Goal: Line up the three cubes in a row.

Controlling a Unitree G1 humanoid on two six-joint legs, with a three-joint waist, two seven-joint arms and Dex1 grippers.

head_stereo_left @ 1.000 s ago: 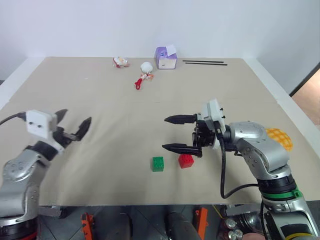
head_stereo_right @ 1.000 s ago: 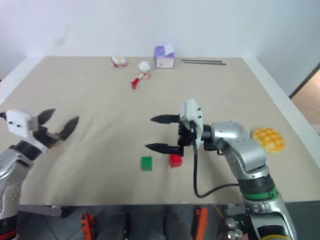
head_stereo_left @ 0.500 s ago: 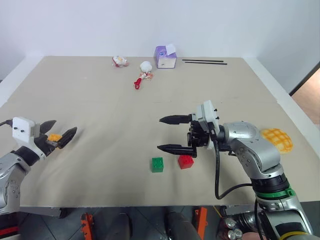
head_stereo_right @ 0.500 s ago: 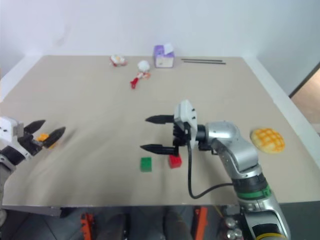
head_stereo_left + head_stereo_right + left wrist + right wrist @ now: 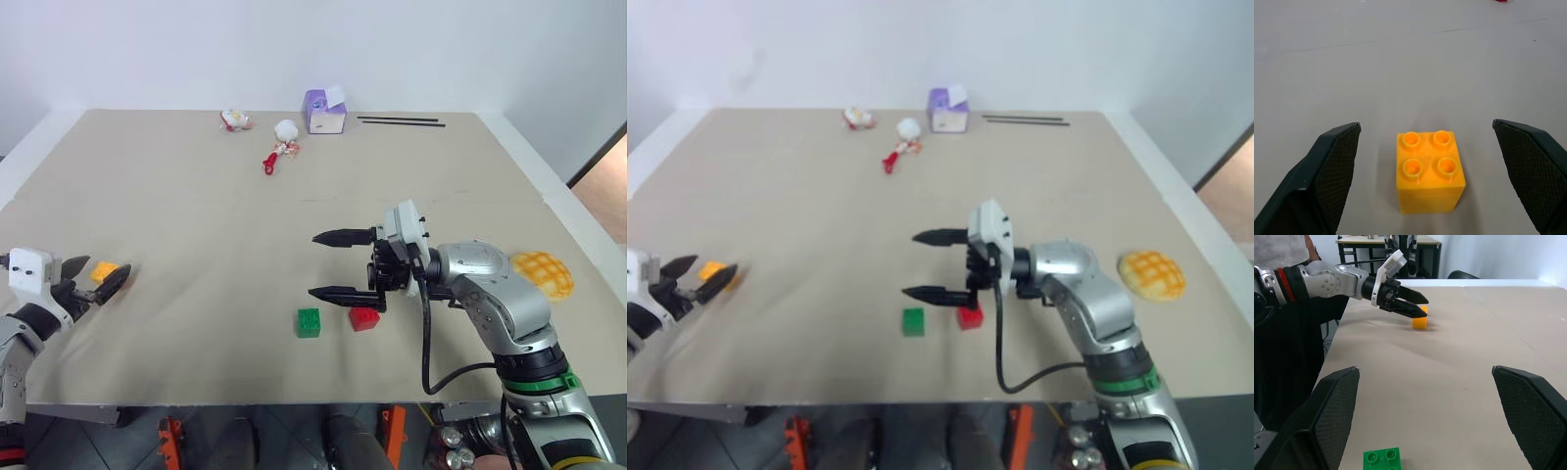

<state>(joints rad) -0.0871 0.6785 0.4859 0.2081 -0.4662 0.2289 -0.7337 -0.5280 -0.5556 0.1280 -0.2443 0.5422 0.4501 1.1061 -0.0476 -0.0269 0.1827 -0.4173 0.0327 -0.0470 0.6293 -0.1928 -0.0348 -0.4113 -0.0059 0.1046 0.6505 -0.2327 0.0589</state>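
- Left gripper (image 5: 96,277) fingers: spread wide, one on each side of the yellow-orange cube (image 5: 1428,170), touching neither face; nothing held. Seen at the far left edge of the left eye view, low over the table (image 5: 196,196).
- Right gripper (image 5: 340,264) fingers: spread wide, empty, pointing toward the left of the left eye view at centre frame; lower finger (image 5: 338,292) hangs above and just beside the red cube (image 5: 363,318), contact not discernible.
- Yellow-orange cube: studded top up, resting on the table at the left edge of the left eye view, well apart from the other two cubes.
- Green cube (image 5: 310,321): lower centre of the left eye view, on the table, just left of the red cube with a small gap between them.
- Red cube: lower centre, on the table, below the right gripper.
- Containers: purple-and-white box (image 5: 324,113) at upper centre near the far table edge, with a white flap raised on top; contents cannot be told.
- Other items: round yellow crosshatched bun (image 5: 547,273) at the right edge; small white and red objects (image 5: 281,142) just left of the box; two thin dark rods (image 5: 401,121) to the box's right.
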